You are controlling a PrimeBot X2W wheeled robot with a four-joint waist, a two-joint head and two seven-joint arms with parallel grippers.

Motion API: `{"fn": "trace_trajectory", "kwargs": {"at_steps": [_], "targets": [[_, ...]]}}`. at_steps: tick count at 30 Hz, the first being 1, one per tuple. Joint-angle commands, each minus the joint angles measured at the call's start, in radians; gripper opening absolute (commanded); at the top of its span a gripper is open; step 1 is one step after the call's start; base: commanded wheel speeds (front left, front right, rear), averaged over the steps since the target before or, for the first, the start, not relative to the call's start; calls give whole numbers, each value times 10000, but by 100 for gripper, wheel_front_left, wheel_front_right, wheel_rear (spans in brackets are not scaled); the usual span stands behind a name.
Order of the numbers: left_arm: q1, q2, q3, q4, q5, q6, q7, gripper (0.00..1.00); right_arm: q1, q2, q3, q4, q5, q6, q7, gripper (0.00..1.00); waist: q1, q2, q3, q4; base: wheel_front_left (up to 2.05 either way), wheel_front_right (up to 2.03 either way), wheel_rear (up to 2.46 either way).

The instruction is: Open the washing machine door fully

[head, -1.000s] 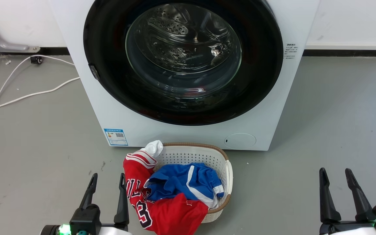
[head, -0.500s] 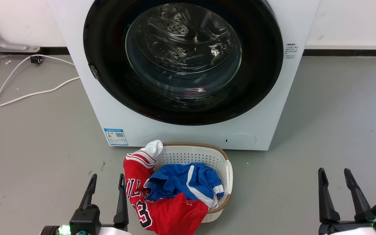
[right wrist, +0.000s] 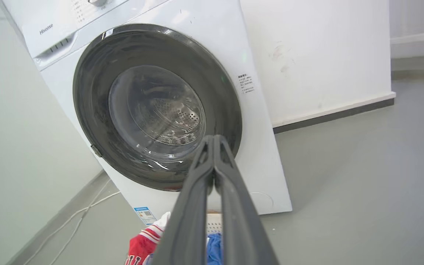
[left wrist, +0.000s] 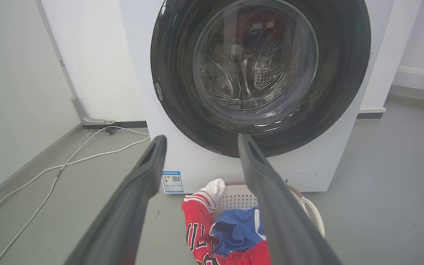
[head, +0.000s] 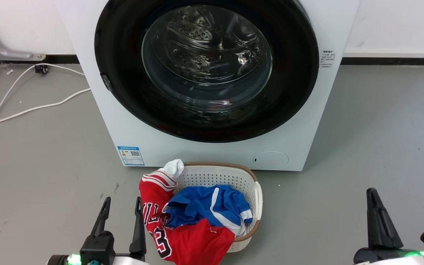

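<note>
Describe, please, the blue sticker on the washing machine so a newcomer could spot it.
Find the big white washing machine with the round black door. At its front's lower left corner sits the sticker: rectangular and blue-edged, unlike the plain round flap at lower right.

Left end effector [head: 122, 200], right end effector [head: 372, 192] — 2 dark fingers [head: 138, 224], green lights [head: 73, 258].
</note>
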Motion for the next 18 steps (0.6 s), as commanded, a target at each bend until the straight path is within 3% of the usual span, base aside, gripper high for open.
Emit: {"fn": "trace_trajectory", "kwargs": {"at_steps": [1,7,11,18], "targets": [[88,-20,-9,28,57,33,-28,100,-78,2,69,16,507,-3,-25,0,0,-1,-5,1,0,0,0],[85,-21,-43,52,55,60,-28,100,-159,-1,158,98,3598,-1,-25,0,0,-1,-37,19,0,0,0],[113,-22,-64,67,32,69,-28,100,-156,6,510,474,6402,-1,-25,0,0,-1,-62,31,0,0,0],[145,-25,-65,77,18,75,-28,100,-180,2,1063,750,10352,-1,-23,0,0,-1,-78,21,0,0,0]]}}
